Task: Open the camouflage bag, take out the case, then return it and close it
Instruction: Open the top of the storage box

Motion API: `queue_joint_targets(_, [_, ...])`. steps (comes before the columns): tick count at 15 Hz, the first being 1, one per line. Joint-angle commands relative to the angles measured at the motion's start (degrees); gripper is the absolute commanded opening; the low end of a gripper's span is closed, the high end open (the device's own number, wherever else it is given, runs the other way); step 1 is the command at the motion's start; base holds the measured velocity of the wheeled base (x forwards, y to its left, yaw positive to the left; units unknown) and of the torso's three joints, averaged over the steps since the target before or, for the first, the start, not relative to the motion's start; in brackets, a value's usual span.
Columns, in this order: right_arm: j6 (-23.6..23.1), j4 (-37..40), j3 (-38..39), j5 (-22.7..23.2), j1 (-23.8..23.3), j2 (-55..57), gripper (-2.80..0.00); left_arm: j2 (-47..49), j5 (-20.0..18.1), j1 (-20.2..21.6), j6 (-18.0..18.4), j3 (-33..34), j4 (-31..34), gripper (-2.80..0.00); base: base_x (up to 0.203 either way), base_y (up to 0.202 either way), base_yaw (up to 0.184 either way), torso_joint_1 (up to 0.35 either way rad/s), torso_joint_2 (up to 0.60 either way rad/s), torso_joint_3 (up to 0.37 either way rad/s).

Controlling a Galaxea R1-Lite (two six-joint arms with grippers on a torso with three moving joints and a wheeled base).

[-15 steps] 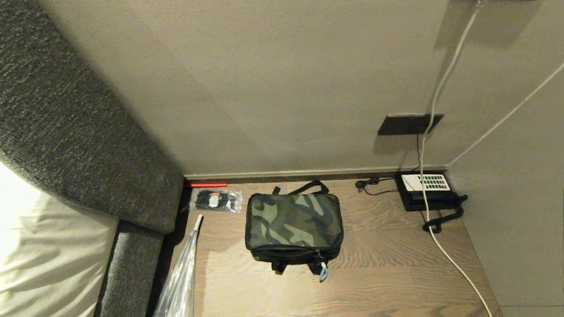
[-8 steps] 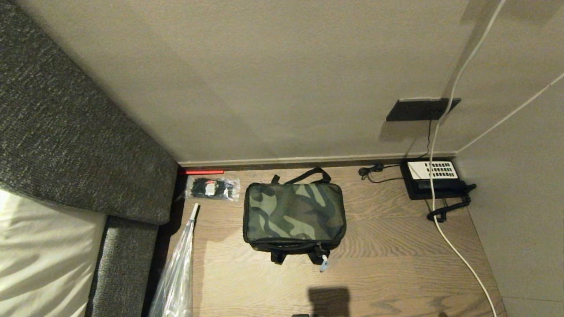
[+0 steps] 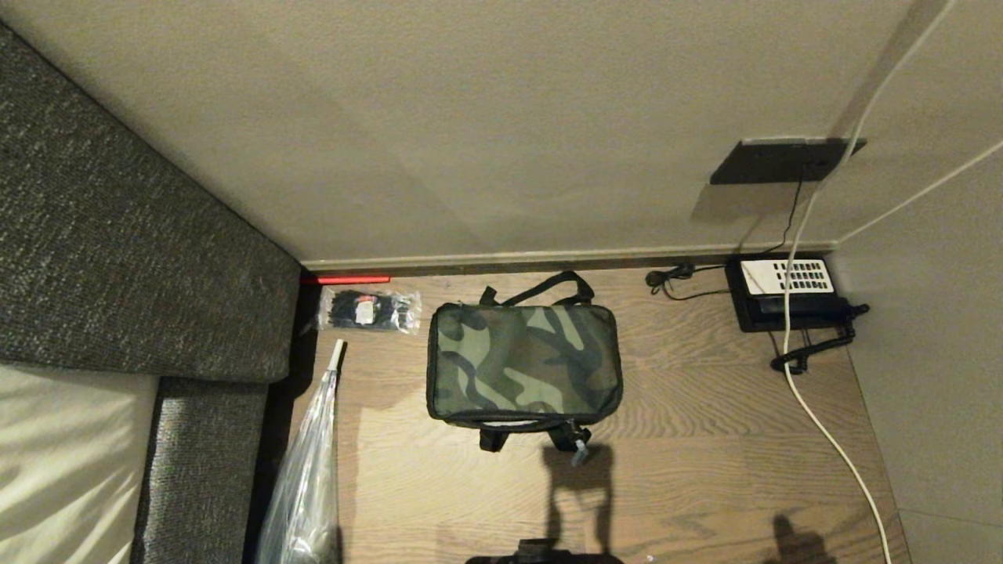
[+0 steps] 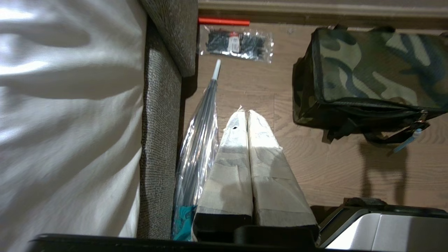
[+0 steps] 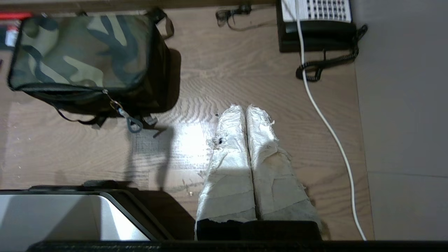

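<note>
Nothing of the task is done yet, as I judge it: from my head I see the camouflage bag [image 3: 523,360] lying zipped shut on the wooden floor [image 3: 705,470], near the back wall, its black strap [image 3: 548,288] looped toward the skirting and its zip pull [image 3: 579,452] hanging at the front right corner, nearest me. Neither of my arms reaches into this view, so the step in hand is getting into position. Room is tight on the left, where the grey sofa [image 3: 141,258] and a folded clear umbrella [image 3: 302,478] stand just beside the bag, with a packet of cable ties [image 3: 368,310] at the back; on the right the floor is bare until the desk phone [image 3: 791,294] and the white cable [image 3: 831,439] trailing forward. From my left wrist, my left gripper [image 4: 245,113] is clenched, its padded fingers pressed together, hanging over the floor between the umbrella and the bag's left side. From my right wrist, my right gripper [image 5: 245,110] is likewise clenched on nothing, over bare boards between the bag and the white cable. Next, I reckon, I must spread one pincer and bring it to the zip pull [image 5: 133,123], which lies nearer my right side, while keeping clear of that cable.
</note>
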Motion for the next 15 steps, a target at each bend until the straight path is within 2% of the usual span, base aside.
queue_joint_targets(1, [0.0, 0.0, 0.0, 0.0, 0.0, -0.3, -2.80, 0.0, 0.0, 0.0, 0.0, 0.2, 0.0, -2.80, 0.000, 0.000, 0.000, 0.002, 0.00, -0.190])
queue_joint_targets(12, [0.0, 0.0, 0.0, 0.0, 0.0, -0.2, -2.80, 0.0, -0.1, 0.0, 0.2, 0.2, 0.0, -2.80, 0.000, 0.000, 0.000, 0.002, 0.00, -0.196])
queue_joint_targets(15, [-0.7, 0.1, 0.1, 0.1, 0.0, -0.2, -2.80, 0.0, -0.1, 0.0, 0.2, 0.2, 0.0, -2.80, 0.000, 0.000, 0.000, 0.007, 0.00, -0.063])
